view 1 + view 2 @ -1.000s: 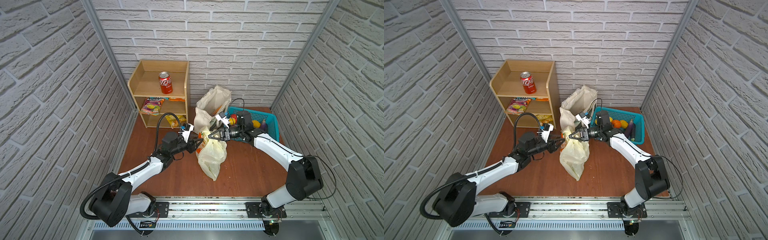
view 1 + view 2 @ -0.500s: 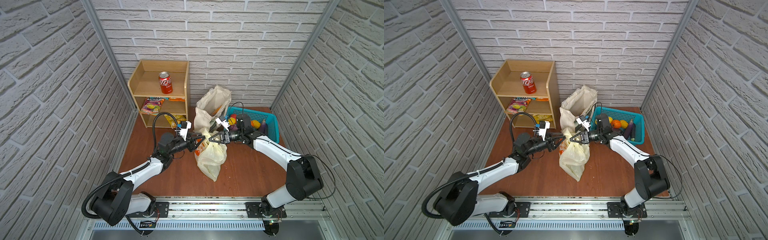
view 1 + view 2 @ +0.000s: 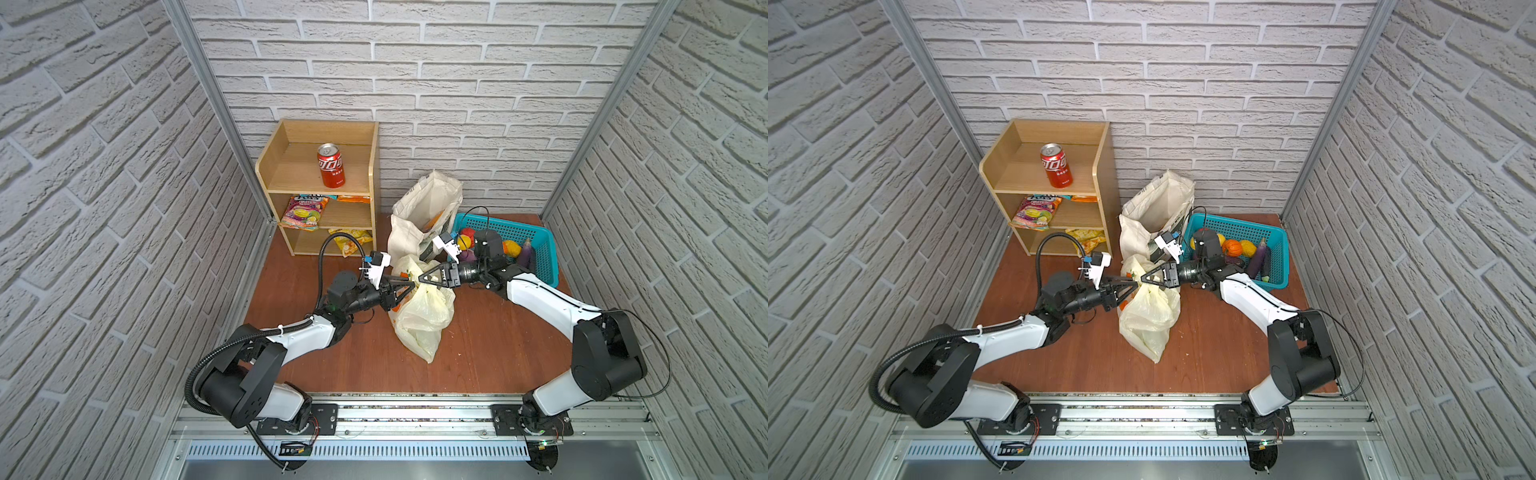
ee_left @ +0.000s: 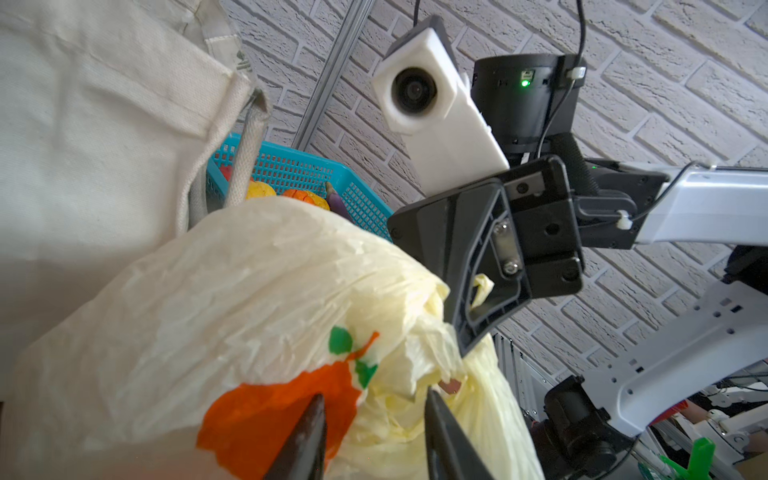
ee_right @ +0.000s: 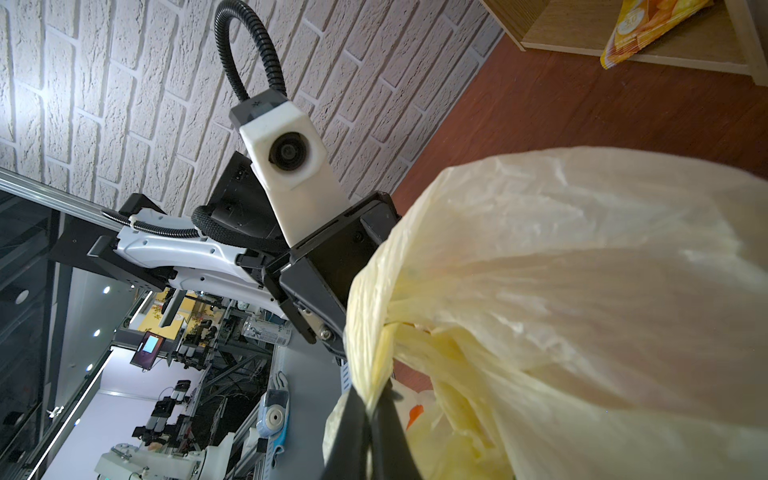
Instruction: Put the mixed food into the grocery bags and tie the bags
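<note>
Rail (image 3: 415, 409) first, right at the front edge, then the brown table (image 3: 498, 345). Mid-table sits the pale-yellow plastic bag (image 3: 419, 320), slumped over, its top bunched up where the two grippers meet nose to nose. Right gripper (image 5: 368, 401) is clamped tight on a twisted bit of the bag's top; in the right wrist view you can see the plastic pinched between the fingers. Left gripper (image 4: 374, 397) has its jaws apart, tips right up against the crumpled plastic, nothing pinched as far as I can tell. An orange carrot design (image 4: 257, 419) with a green top is printed on the outside of that bag. Just behind stands the cream canvas tote (image 3: 415, 208), mouth open, right beside the turquoise basket (image 3: 540, 249) with toy veg (image 3: 511, 248) in it. Furthest back, against the brick wall, the wooden shelf (image 3: 274, 166) has a red cola can (image 3: 331, 166) on top and snack packets (image 3: 305, 212) on the shelves below.
</note>
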{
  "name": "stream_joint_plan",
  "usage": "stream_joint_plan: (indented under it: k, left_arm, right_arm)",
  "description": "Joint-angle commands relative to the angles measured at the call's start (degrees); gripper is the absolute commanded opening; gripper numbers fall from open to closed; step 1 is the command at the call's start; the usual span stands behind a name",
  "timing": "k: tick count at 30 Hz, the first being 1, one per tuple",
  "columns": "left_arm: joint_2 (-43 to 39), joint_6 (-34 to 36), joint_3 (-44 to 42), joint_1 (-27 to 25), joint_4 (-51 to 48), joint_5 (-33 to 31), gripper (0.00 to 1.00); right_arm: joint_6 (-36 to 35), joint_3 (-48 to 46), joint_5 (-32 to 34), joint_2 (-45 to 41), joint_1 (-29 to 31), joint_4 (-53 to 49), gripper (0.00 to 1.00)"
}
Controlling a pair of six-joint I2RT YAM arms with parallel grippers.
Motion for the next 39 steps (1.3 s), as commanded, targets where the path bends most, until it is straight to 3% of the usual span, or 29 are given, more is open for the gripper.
stream_joint_plan:
  k: [1, 13, 15, 17, 21, 24, 31, 39]
  left_arm:
    - [0.78, -0.28, 1.24, -0.2, 5.36, 0.45, 0.43]
    - [3.16, -2.33, 3.36, -0.53, 9.64, 1.22, 0.41]
    - [3.44, -2.39, 3.64, -0.57, 9.73, 1.43, 0.33]
    - [3.66, -2.44, 3.75, -0.57, 9.67, 1.61, 0.18]
    - [3.54, -2.66, 3.64, -0.33, 9.84, 1.43, 0.0]
    - [2.94, -2.67, 3.47, 0.06, 9.3, 1.26, 0.0]
    - [0.41, -2.41, 3.21, 1.05, 7.58, 1.35, 0.0]
    - [-1.04, -0.58, 3.3, 1.16, 4.06, 1.02, 0.0]
  right_arm:
    - [0.48, -0.77, -0.15, -1.01, -0.3, 2.86, 0.06]
    - [0.74, -1.5, 0.26, -1.67, -0.33, 2.72, 0.05]
    - [0.82, -1.5, 0.34, -1.95, -0.38, 2.68, 0.05]
    - [0.86, -1.54, 0.61, -2.37, -0.36, 2.55, 0.06]
    - [0.41, -1.76, 2.4, -4.41, -0.71, 0.98, 0.36]
    - [-0.48, -2.14, 5.2, -7.22, -1.45, -1.12, 0.46]
    - [-1.71, -4.46, 11.36, -13.79, -3.4, -5.33, 0.52]
    - [-3.94, -9.2, 17.38, -21.01, -5.13, -11.33, 0.49]
